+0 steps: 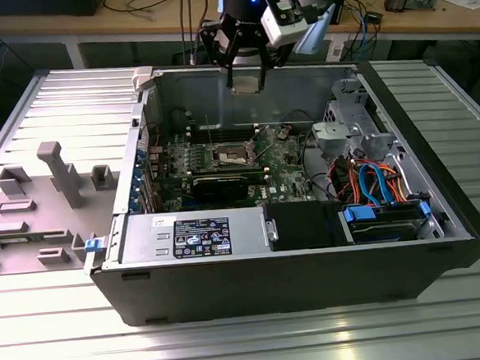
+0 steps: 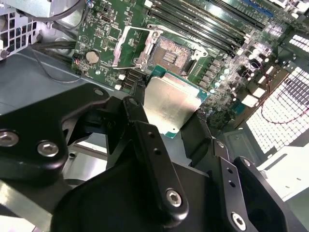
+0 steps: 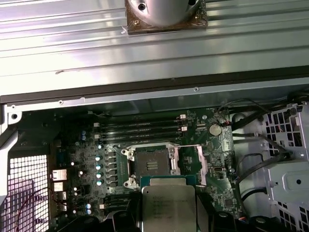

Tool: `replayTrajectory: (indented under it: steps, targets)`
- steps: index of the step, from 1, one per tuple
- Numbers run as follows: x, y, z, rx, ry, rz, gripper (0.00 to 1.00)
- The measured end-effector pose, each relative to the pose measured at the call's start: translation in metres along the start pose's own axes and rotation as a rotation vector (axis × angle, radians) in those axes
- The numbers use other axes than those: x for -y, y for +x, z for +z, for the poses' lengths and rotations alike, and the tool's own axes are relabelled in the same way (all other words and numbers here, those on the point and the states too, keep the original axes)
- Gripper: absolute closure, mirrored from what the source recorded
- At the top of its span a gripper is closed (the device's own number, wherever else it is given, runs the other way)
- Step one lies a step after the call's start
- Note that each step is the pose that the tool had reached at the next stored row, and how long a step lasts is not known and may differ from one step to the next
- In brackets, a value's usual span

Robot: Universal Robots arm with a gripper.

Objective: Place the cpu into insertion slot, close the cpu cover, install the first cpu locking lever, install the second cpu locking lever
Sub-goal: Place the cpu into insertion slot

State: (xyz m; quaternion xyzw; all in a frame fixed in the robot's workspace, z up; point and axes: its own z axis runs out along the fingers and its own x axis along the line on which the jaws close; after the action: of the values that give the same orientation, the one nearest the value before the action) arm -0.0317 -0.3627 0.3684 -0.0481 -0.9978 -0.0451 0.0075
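My gripper [image 1: 247,87] hangs above the motherboard of the open computer case, shut on the cpu [image 1: 247,78]. In both wrist views the cpu [image 2: 170,104] [image 3: 169,208] shows its dull silver top between the black fingers [image 2: 136,116], held apart from and above the green motherboard. The insertion slot [image 2: 170,54] [image 3: 152,162] [image 1: 232,154] lies bare, its shiny pin field inside a silver rim. The cpu cover [image 2: 131,46] [image 3: 190,162] stands swung open beside the slot.
Long black memory slots [image 3: 140,128] run beside the socket. A black card [image 1: 220,184] lies in front of it. A labelled power supply [image 1: 201,236] and a drive cage with blue and orange cables [image 1: 372,179] line the case front and the exterior view's right. A grey fixture [image 1: 58,176] stands outside the case.
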Motion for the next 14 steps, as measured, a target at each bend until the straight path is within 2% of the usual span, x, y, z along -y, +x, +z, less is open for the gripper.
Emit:
replayTrajectory:
  steps: [3, 14]
  targets:
    - [-0.0003, 0.0008, 0.0002, 0.0011, -0.0002, 0.013, 0.45]
    - [-0.0004, 0.0009, 0.0002, 0.0012, -0.0002, 0.014, 0.45]
